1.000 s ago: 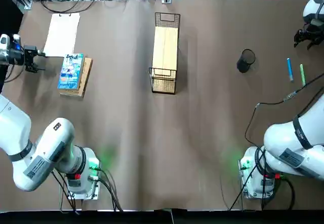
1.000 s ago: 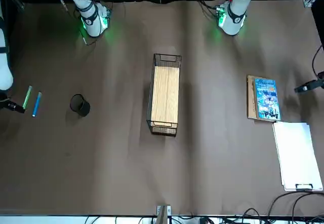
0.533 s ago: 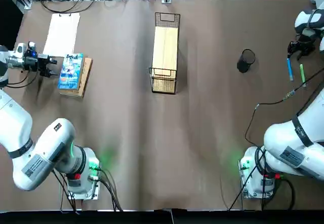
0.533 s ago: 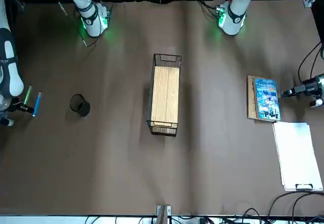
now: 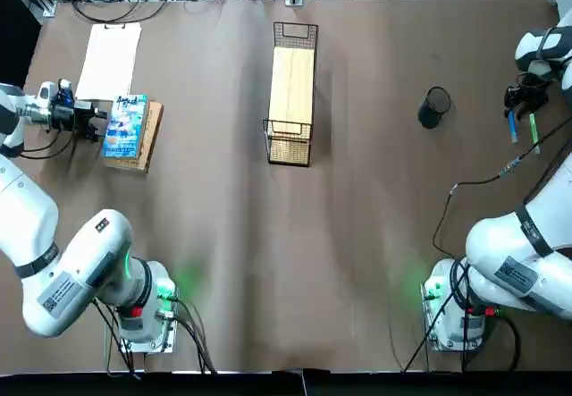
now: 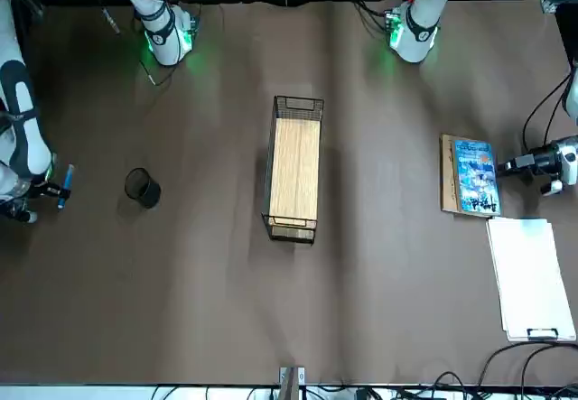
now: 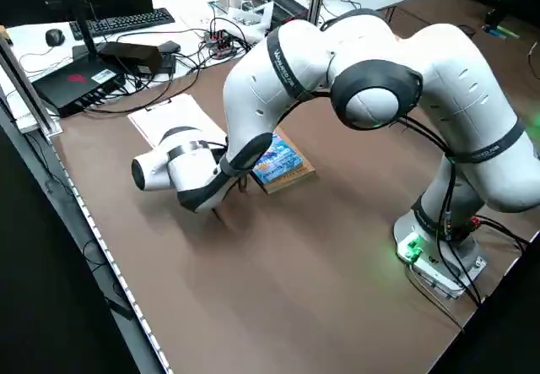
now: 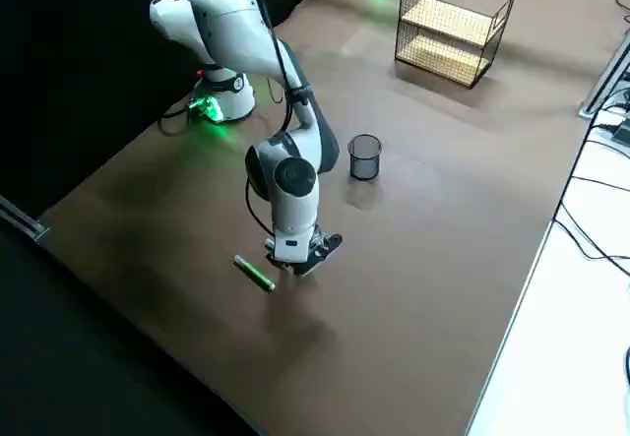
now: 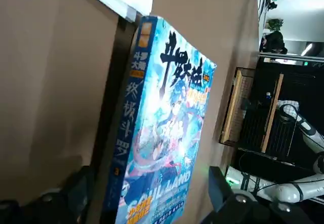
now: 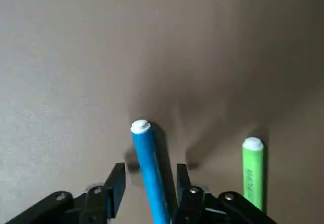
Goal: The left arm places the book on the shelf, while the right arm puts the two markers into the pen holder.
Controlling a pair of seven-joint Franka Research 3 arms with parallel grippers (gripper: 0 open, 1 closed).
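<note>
- Two arms work at opposite ends of the brown surface (image 5: pixel 357 235), and we go through them from the robot's left to its right.
- At the far left, the left gripper (image 5: pixel 96 122) lies low and level just beside the outer edge of the book (image 5: pixel 125 125). In the left wrist view we see its jaws apart, one finger (image 9: pixel 76 188) on the spine side of the book and the other on the cover side.
- The book, light blue with dark lettering, lies flat on top of a tan-brown book (image 5: pixel 148 137).
- A white sheet of paper (image 5: pixel 109 59) lies just behind the two books, farther from the arm bases.
- In the middle stands the shelf (image 5: pixel 292 90), a black wire rack with a pale wooden board on top, well apart from the books.
- To the right of the shelf stands the pen holder (image 5: pixel 433 107), a small black cup, upright.
- At the far right, the right gripper (image 5: pixel 518 103) points down over the blue marker (image 10: pixel 150 168). Its jaws are apart, one finger on either side of the marker; we cannot tell whether they touch it.
- The green marker (image 5: pixel 534 133) lies on the surface just beside the blue one, outside the jaws.
</note>
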